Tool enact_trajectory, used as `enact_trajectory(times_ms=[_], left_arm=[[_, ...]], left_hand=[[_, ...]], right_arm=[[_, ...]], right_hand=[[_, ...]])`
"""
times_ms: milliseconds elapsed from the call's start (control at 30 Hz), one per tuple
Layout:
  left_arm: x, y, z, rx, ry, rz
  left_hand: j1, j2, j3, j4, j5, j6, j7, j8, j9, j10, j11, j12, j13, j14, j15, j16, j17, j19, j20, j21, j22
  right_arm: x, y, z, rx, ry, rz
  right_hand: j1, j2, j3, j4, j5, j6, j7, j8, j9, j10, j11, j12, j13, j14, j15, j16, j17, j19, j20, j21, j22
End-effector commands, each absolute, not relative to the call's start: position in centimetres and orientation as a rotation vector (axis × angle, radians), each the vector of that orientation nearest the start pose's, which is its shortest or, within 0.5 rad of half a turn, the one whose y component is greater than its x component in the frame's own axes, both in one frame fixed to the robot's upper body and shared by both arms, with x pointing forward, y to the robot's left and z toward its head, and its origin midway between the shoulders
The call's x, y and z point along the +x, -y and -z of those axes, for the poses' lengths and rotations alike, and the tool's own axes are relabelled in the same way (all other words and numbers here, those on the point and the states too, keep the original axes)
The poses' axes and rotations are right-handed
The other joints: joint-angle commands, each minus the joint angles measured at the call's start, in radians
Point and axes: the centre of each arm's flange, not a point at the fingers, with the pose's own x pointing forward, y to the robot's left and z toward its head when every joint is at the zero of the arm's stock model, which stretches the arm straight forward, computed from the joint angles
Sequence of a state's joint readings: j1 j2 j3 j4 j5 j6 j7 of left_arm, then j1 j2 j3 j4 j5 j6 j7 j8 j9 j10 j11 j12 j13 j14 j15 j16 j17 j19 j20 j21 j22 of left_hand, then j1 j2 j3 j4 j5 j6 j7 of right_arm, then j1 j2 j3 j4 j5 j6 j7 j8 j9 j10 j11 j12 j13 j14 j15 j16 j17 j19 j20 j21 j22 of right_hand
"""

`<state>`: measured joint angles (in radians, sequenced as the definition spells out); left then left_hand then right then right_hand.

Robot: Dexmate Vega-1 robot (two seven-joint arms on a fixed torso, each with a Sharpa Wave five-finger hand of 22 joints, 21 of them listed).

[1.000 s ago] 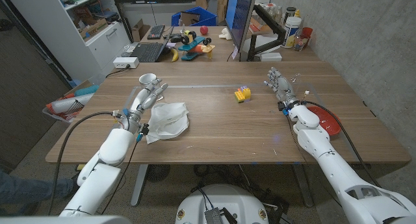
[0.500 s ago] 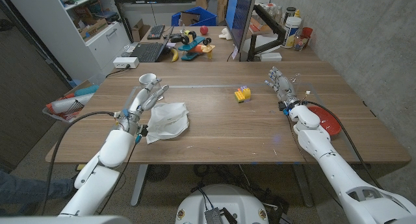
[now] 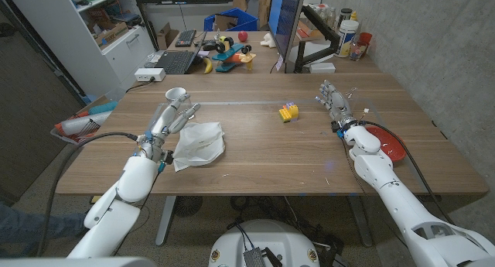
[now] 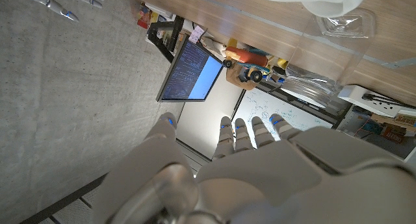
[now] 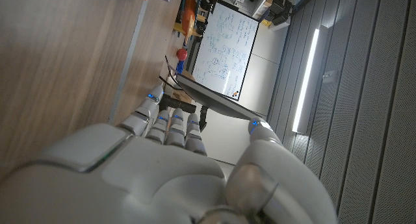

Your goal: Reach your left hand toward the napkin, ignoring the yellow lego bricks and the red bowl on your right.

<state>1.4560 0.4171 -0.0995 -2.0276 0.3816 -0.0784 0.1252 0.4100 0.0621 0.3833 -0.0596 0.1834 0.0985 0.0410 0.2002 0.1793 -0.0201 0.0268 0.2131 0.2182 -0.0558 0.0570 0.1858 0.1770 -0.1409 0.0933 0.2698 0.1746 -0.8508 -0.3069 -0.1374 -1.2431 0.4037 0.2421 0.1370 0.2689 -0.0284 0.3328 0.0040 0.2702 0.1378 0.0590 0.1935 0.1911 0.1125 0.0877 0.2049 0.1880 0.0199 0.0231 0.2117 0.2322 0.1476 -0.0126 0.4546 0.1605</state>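
Left hand raised high near crumpled white napkin at near-left of table, fingers spread and gripping nothing; best eased down onto napkin edge, low and slow, well apart from yellow lego bricks

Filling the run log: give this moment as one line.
left hand: open, raised near napkin | right hand: open, idle | lego bricks, red bowl: untouched
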Motion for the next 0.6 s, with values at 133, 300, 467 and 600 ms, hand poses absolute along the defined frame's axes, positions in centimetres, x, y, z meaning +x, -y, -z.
enact_trajectory(times_ms=[133, 300, 467, 600], left_arm=[[48.07, -31.85, 4.90, 0.907, 0.663, -0.267], [48.25, -31.63, 4.90, 0.938, 0.648, -0.262], [48.66, -31.26, 5.21, 0.962, 0.637, -0.251], [48.81, -31.15, 5.33, 0.975, 0.627, -0.251]], left_hand=[[0.013, 0.002, 0.004, -0.010, -0.004, 0.012, -0.017, 0.003, 0.003, 0.012, -0.001, 0.006, -0.001, 0.009, 0.001, 0.008, 0.002, 0.007, 0.006, -0.004, 0.002], [0.017, 0.004, 0.006, -0.015, -0.004, 0.018, -0.020, 0.003, 0.003, 0.015, -0.004, 0.007, -0.003, 0.012, -0.002, 0.008, 0.002, 0.019, 0.027, -0.004, 0.003], [0.022, 0.005, 0.008, -0.021, -0.004, 0.027, -0.026, 0.004, 0.004, 0.018, -0.003, 0.008, -0.005, 0.021, 0.006, 0.010, 0.002, 0.036, 0.038, -0.002, 0.003], [0.024, 0.006, 0.008, -0.024, -0.004, 0.033, -0.028, 0.005, 0.004, 0.024, -0.001, 0.010, -0.006, 0.024, 0.005, 0.010, 0.002, 0.038, 0.038, -0.003, 0.003]], right_arm=[[66.37, 29.64, 2.67, 0.030, 0.610, -0.163], [66.42, 29.72, 2.70, 0.028, 0.606, -0.160], [66.53, 29.75, 2.78, 0.028, 0.606, -0.160], [66.58, 29.76, 2.79, 0.030, 0.610, -0.159]], right_hand=[[0.001, 0.007, 0.001, -0.005, 0.006, 0.005, -0.002, 0.006, 0.000, 0.007, 0.001, 0.001, 0.005, 0.008, -0.002, 0.004, 0.000, 0.010, 0.001, -0.004, 0.005], [0.000, 0.007, 0.000, -0.005, 0.006, 0.006, -0.002, 0.006, 0.000, 0.007, 0.003, 0.001, 0.005, 0.008, -0.001, 0.003, -0.001, 0.011, 0.001, -0.006, 0.005], [-0.001, 0.006, 0.000, -0.005, 0.006, 0.006, -0.002, 0.006, 0.000, 0.007, 0.003, 0.000, 0.005, 0.008, 0.000, 0.003, -0.001, 0.012, 0.000, -0.008, 0.005], [-0.001, 0.006, -0.001, -0.006, 0.007, 0.008, -0.004, 0.007, 0.000, 0.009, 0.002, 0.001, 0.005, 0.009, -0.004, 0.004, -0.002, 0.014, -0.002, -0.010, 0.005]])
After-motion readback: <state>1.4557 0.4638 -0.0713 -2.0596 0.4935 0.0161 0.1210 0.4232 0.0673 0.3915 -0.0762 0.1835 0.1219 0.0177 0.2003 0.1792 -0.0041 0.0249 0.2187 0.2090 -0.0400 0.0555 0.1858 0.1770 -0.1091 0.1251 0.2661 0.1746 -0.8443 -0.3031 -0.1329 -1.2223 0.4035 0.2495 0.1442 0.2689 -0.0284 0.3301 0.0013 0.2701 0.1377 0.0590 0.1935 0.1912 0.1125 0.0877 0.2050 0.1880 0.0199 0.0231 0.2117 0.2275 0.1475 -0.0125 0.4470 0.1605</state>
